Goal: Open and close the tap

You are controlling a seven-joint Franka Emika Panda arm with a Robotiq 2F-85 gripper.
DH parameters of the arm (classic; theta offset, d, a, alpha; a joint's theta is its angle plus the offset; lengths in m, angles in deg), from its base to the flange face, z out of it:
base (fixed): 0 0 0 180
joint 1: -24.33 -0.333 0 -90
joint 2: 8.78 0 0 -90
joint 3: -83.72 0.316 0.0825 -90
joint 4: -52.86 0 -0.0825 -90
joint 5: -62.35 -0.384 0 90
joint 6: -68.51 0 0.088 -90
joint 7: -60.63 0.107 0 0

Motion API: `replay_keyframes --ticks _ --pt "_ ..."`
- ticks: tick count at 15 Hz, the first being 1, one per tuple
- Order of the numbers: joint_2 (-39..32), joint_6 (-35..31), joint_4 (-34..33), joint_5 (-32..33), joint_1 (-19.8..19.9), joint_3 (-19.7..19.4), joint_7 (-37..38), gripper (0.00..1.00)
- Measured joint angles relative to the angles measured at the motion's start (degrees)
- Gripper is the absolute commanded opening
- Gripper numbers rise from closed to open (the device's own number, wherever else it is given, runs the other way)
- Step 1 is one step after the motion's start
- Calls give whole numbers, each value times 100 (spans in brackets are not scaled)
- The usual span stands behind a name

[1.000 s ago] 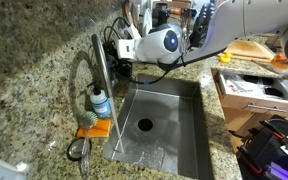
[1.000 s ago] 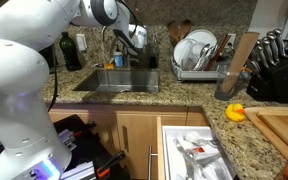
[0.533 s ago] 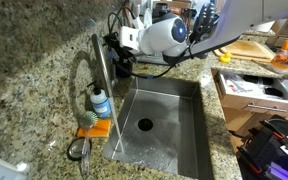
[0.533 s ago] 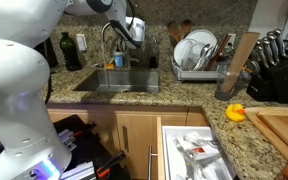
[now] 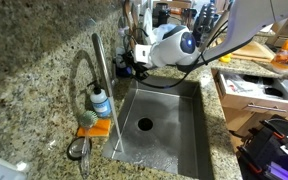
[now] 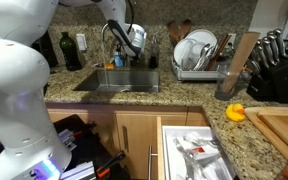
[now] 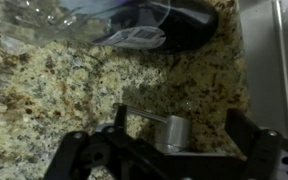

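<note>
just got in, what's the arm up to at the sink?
The robot arm is working on the tap at the edge of the sink. Its hand is down low over the granite counter near the base of the tap. In the wrist view the hand is open, and a small metal lever, probably the tap's handle, sits between the spread fingers. Nothing is gripped yet.

Glossy white rounded arm (image 5: 170, 47), black cables (image 5: 210, 47), dark jaws
</note>
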Motion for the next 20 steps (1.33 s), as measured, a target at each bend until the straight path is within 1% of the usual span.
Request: replay_keyframes --ticks 2,3,4,5,7,8,9,10,11,12,13,17,18,20 --pt "-12 -47 -36 0 -2 12 0 100" --pt "-47 -234 -110 31 25 10 0 100" --pt "-125 -593 -265 104 100 -6 3 100" --pt "-248 -980 -518 199 233 -32 6 100" --pt "-552 -1577 -1110 16 799 158 -472 100" --pt "-729 -1639 -1379 2 1144 455 -749 100" --pt "-931 -1619 -1598 10 1525 931 -1055 100" --pt "-1169 -1608 -1772 29 1822 1383 -1316 100" --pt "-1386 -1598 -1910 28 1994 1706 -1506 100" --pt "-1562 -1597 -2027 28 2070 1872 -1604 100" --pt "-1678 -1597 -2121 27 2081 1935 -1633 100" --pt "-1751 -1569 -2209 16 2063 1973 -1626 100" --pt "-1745 -1558 -2223 -51 1980 1831 -1612 100" --pt "-1752 -1535 -2290 -215 1683 1373 -1578 100"
